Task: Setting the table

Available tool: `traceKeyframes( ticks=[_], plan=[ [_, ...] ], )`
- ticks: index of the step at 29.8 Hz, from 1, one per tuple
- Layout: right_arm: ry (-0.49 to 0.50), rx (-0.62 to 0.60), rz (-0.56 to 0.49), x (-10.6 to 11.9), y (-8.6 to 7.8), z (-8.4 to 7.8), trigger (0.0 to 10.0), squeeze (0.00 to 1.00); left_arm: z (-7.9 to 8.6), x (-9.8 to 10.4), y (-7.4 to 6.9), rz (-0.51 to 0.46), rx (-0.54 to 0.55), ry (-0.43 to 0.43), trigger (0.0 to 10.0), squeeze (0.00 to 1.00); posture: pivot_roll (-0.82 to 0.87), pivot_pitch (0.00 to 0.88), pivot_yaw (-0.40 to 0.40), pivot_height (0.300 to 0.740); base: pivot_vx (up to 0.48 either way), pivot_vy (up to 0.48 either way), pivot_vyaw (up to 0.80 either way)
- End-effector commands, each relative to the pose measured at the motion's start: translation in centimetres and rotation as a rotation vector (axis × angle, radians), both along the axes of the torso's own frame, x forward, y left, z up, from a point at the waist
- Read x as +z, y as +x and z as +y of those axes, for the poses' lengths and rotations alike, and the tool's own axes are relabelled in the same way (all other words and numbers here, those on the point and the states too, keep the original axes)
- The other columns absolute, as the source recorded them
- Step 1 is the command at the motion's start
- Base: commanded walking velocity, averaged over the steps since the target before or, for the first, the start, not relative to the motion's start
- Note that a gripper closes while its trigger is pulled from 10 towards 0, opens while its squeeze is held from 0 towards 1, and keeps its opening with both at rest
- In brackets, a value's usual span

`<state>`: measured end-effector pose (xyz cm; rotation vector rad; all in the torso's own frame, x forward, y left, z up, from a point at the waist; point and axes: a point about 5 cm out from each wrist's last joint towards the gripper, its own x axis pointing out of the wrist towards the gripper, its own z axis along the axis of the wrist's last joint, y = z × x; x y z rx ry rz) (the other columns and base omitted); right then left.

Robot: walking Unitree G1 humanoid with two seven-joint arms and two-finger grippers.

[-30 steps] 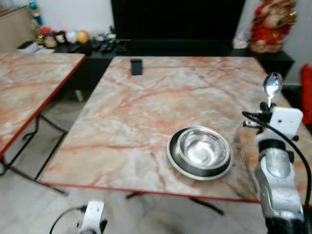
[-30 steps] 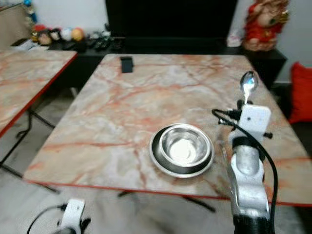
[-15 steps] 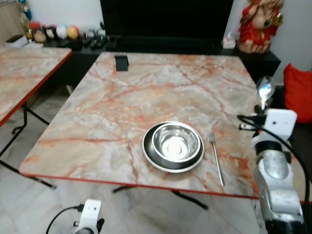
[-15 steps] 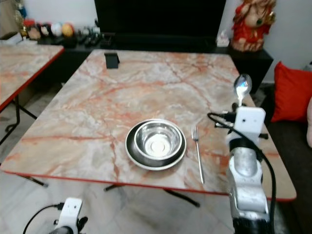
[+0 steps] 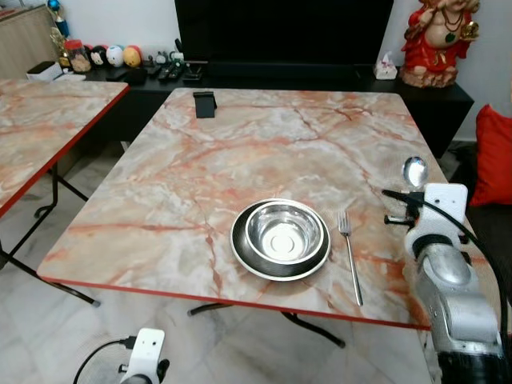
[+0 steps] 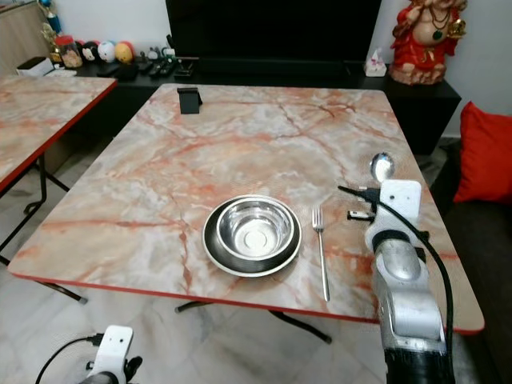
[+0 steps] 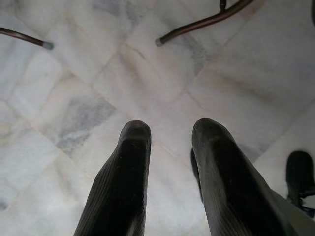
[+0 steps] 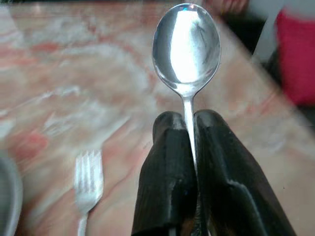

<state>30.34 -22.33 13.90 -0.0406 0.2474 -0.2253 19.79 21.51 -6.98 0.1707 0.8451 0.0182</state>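
Observation:
A steel bowl point(image 5: 286, 233) sits in a dark plate point(image 5: 242, 250) near the front edge of the marble table point(image 5: 240, 152). A fork point(image 5: 350, 255) lies on the table just right of the plate. My right gripper point(image 8: 188, 123) is shut on the handle of a silver spoon point(image 8: 186, 45), whose bowl point(image 5: 414, 171) sticks up above the table's right side, to the right of the fork. My left gripper point(image 7: 170, 132) hangs low over the floor, open, with nothing between its fingers.
A small black object point(image 5: 205, 104) stands at the table's far left. A second marble table point(image 5: 40, 128) is on the left. A red figurine point(image 5: 436, 40) and a dark cabinet lie behind. A red cushion point(image 5: 496, 156) is at the right.
The camera has shifted and the view has sharpened. My right gripper has lowered the spoon toward the table, beside the fork. The bowl, plate and fork have not moved.

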Motion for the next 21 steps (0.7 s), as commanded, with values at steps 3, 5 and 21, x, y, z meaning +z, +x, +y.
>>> traceKeyframes(
  ticks=[3, 5, 21],
  plan=[
    [0.057, -0.002, 0.073, -0.8, -0.3, 0.5, 10.0, 0.00, 0.2, -0.2, -0.3, 0.024, 0.005, -0.006, 10.0, 0.00, -0.06, 0.000, 0.014, 0.740, 0.000, 0.000, 0.00],
    [0.047, -0.014, 0.113, -1.5, -0.5, 0.3, 10.0, 0.00, 0.2, -0.2, -0.3, 0.027, 0.006, -0.005, 10.0, 0.00, -0.05, 0.000, 0.016, 0.740, 0.000, 0.000, 0.00],
    [0.117, -0.024, 0.211, -3.8, -1.9, 0.9, 10.0, 0.00, -0.1, -0.3, -0.3, 0.035, 0.007, -0.003, 10.0, 0.00, -0.06, 0.000, 0.014, 0.740, 0.000, 0.000, 0.00]
  ],
)
